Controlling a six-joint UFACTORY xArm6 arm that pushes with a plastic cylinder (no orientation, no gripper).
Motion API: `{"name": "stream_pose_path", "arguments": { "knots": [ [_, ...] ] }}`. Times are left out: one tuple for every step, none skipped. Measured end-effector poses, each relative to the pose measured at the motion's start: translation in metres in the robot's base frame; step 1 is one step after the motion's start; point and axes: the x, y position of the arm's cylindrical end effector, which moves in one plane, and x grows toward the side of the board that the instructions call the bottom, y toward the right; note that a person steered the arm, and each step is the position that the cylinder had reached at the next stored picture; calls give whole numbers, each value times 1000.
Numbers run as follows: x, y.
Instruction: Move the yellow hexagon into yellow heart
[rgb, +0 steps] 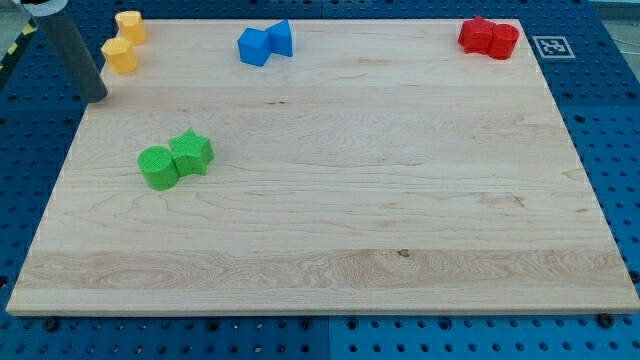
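Two yellow blocks stand close together at the view's top left corner of the wooden board (330, 220). The upper one (130, 25) looks like the heart. The lower one (120, 55) looks like the hexagon, though the shapes are hard to make out. They nearly touch. The dark rod comes down from the view's top left, and my tip (97, 98) rests at the board's left edge. It is just below and left of the lower yellow block, a short gap apart from it.
Two blue blocks (264, 43) touch each other at the top, left of centre. Two red blocks (489, 38) sit at the top right corner. A green round block (157, 167) and a green star (191, 152) touch at mid-left.
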Motion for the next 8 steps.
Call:
{"name": "stream_pose_path", "arguments": {
  "knots": [
    [-17,0],
    [-35,0],
    [-52,0],
    [-68,0],
    [-79,0],
    [-88,0],
    [-93,0],
    [-100,0]
  ]
}}
